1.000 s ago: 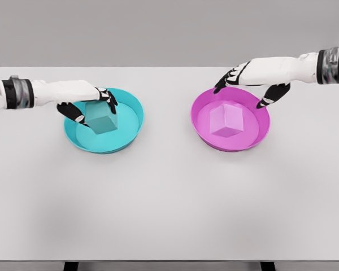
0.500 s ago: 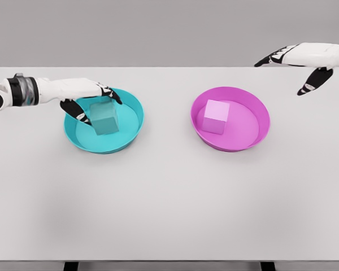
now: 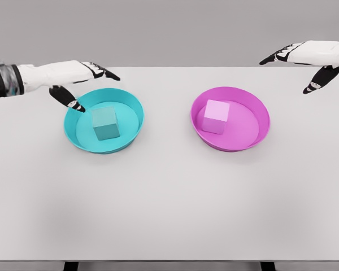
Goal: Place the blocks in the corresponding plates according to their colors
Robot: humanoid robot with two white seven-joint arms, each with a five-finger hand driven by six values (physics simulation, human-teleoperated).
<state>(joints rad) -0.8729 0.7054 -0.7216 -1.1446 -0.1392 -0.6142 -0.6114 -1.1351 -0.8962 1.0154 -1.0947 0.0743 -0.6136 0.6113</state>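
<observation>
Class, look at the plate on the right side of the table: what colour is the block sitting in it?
Pink: the block matches its magenta plate, seen in the head view.

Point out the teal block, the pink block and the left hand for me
teal block (image 3: pixel 105 124), head view, front face.
pink block (image 3: pixel 216 117), head view, front face.
left hand (image 3: pixel 79 79), head view, back of the open hand.

both arms are smooth white shells. the left hand, at upper left of the frame, has black fingertips and black joint patches; a dark grey banded cuff rings its forearm. the right hand, at upper right, has matching black-tipped fingers.
</observation>
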